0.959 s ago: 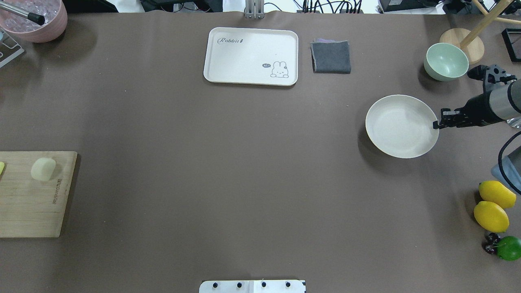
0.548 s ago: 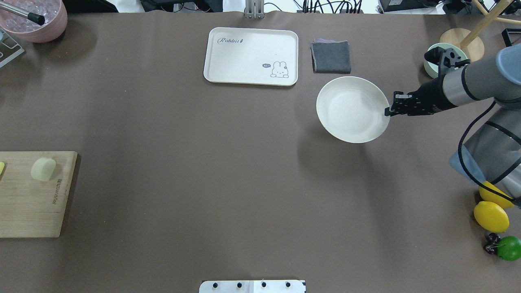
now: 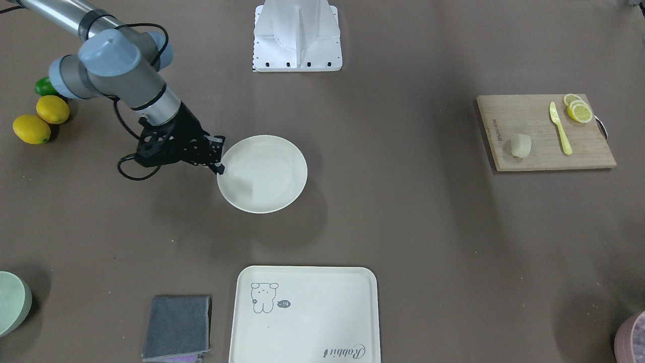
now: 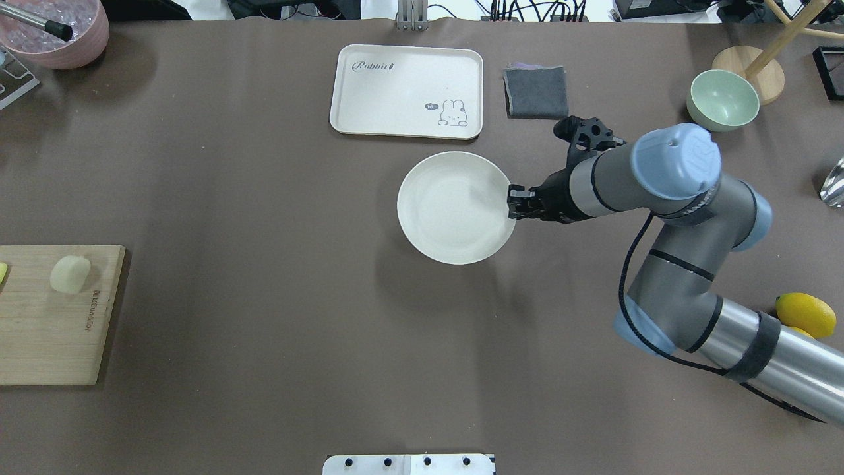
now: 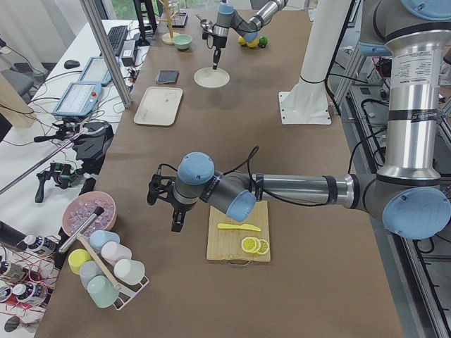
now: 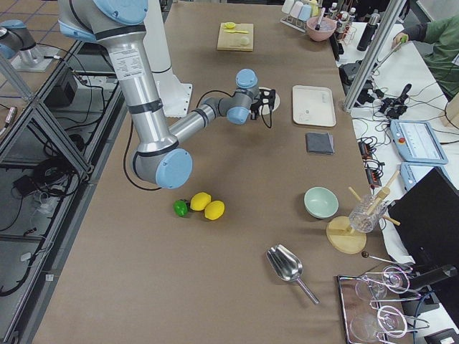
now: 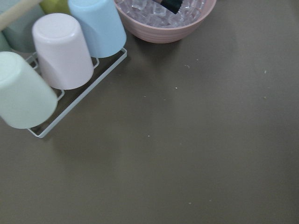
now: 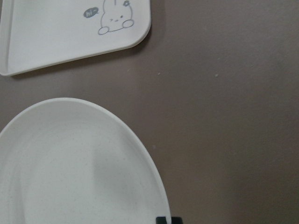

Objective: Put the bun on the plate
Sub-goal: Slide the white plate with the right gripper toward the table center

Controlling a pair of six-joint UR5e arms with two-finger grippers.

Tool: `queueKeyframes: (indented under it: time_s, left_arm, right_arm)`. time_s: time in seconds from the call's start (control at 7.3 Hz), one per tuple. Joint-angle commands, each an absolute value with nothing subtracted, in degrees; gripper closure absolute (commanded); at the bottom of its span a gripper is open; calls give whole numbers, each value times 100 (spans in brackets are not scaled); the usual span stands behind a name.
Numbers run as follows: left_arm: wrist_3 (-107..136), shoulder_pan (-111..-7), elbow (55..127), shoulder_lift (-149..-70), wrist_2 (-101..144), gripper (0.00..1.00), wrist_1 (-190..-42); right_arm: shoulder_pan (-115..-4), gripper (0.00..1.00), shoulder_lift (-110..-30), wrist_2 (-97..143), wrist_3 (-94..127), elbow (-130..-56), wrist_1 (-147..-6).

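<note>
The right gripper (image 4: 513,203), pinched shut on the plate's (image 4: 448,211) rim, had carried it from the table's right side toward the middle. That put it closer to the bun (image 4: 70,274), which lay on the cutting board (image 4: 46,330) far left.

My grey-and-silver tubular right arm (image 4: 613,185) wears pale blue plastic joint caps (image 4: 674,161) and a thin black cable (image 4: 622,277); my black open-framed right gripper (image 4: 512,202) tips it. Small dark screws (image 3: 288,64) dot my white metal base (image 3: 297,35).
</note>
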State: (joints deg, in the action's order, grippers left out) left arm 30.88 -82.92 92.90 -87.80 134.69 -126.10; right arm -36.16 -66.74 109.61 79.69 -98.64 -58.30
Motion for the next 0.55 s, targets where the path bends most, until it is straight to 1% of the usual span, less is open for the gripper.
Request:
queueKeyframes:
  time_s: [0.0, 0.41]
  left_arm:
    - [3813, -7762, 9491, -8771, 13447, 2, -12911]
    - [4392, -7297, 9623, -8745, 13175, 2, -13147]
  right_arm:
    - [-2982, 100, -6058, 10347, 8164, -9871, -6634]
    - [-2672, 100, -5933, 10028, 8253, -9528, -6610]
